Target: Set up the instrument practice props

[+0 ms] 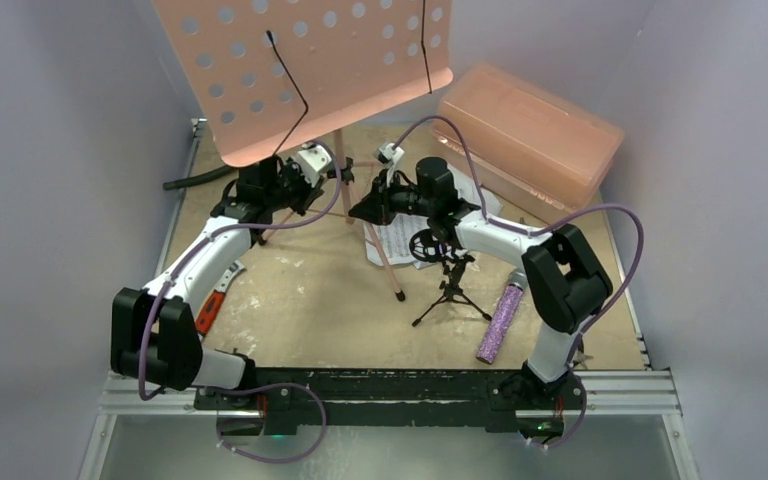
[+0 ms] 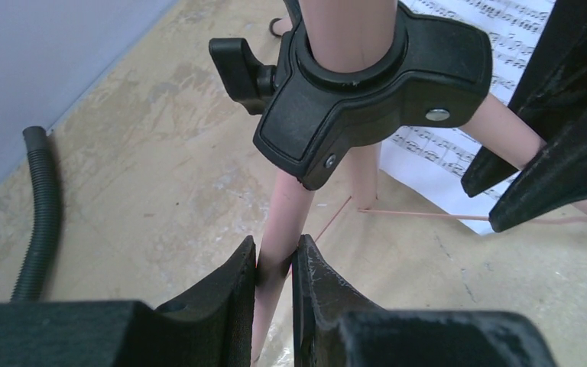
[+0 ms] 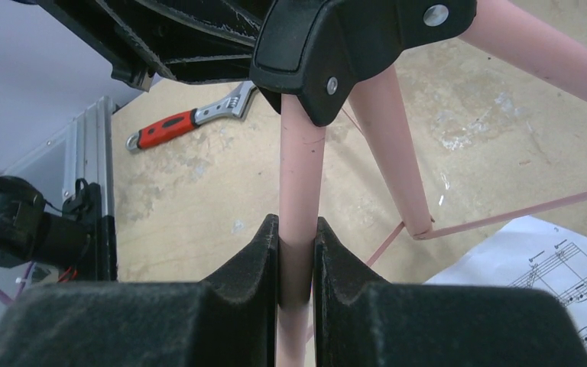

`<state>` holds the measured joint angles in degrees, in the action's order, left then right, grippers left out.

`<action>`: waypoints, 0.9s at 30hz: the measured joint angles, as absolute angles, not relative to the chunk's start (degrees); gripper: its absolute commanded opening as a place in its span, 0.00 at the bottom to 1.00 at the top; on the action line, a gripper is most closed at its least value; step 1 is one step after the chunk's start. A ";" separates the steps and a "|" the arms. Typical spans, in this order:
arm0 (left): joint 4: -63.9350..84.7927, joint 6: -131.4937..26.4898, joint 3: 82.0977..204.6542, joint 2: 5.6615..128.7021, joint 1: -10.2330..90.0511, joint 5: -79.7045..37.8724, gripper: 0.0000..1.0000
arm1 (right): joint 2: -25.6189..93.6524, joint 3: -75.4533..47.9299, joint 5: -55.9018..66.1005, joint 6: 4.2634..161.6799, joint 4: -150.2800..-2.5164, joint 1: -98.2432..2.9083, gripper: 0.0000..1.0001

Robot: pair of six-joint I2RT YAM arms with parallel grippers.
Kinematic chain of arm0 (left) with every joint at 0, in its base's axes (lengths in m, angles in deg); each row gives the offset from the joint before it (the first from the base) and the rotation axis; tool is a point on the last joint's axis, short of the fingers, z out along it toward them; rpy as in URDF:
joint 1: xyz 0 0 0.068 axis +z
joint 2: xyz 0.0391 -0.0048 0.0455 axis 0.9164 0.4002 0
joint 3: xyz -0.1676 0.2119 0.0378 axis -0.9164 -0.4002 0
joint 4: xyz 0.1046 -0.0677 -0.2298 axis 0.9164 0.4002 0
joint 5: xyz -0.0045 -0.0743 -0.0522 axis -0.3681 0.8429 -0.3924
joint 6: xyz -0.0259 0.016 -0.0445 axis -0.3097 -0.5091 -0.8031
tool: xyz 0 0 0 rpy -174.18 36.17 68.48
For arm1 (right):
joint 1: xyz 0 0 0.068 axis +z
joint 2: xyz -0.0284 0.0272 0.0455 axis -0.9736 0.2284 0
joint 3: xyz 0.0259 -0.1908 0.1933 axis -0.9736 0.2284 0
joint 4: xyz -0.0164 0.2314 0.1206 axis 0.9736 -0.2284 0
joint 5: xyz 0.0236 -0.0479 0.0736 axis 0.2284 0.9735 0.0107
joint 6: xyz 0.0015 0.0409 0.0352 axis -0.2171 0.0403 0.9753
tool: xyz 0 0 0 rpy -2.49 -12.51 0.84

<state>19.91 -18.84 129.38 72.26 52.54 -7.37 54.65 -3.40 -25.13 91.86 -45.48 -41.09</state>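
Note:
The pink perforated music stand (image 1: 310, 60) stands on tripod legs at the back of the table. My left gripper (image 2: 274, 264) is shut on one pink leg (image 2: 287, 206) just below the black hub (image 2: 367, 92). My right gripper (image 3: 298, 233) is shut on another pink leg (image 3: 302, 168) under the same hub (image 3: 336, 53). In the top view the left gripper (image 1: 340, 175) and the right gripper (image 1: 368, 208) meet at the stand's base. White sheet-music pages (image 1: 400, 240) lie beneath it. The black tripod mic stand (image 1: 450, 285) and the purple glitter microphone (image 1: 501, 320) rest right of centre.
A salmon plastic box (image 1: 530, 135) sits at the back right. A red-handled wrench (image 3: 176, 126) lies at the left beside my left arm. A black ribbed hose (image 2: 42, 214) runs along the left wall. Grey walls close in on both sides.

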 measured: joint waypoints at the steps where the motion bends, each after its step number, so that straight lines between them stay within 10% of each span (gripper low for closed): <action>1: 19.82 -18.66 129.64 72.59 52.58 -7.94 0.00 | 55.19 -3.99 -24.84 92.19 -45.28 -40.94 0.00; 15: 18.18 -14.68 133.27 77.27 53.90 -11.55 0.00 | 60.11 -8.52 -21.24 94.48 -42.37 -39.50 0.02; 23: 18.03 -13.04 133.68 77.23 54.59 -11.29 0.00 | 60.46 -9.41 -20.14 92.65 -43.27 -38.38 0.37; 27: 17.26 -12.80 133.07 76.77 54.90 -11.79 0.19 | 60.37 -9.61 -19.97 89.89 -43.84 -36.83 0.44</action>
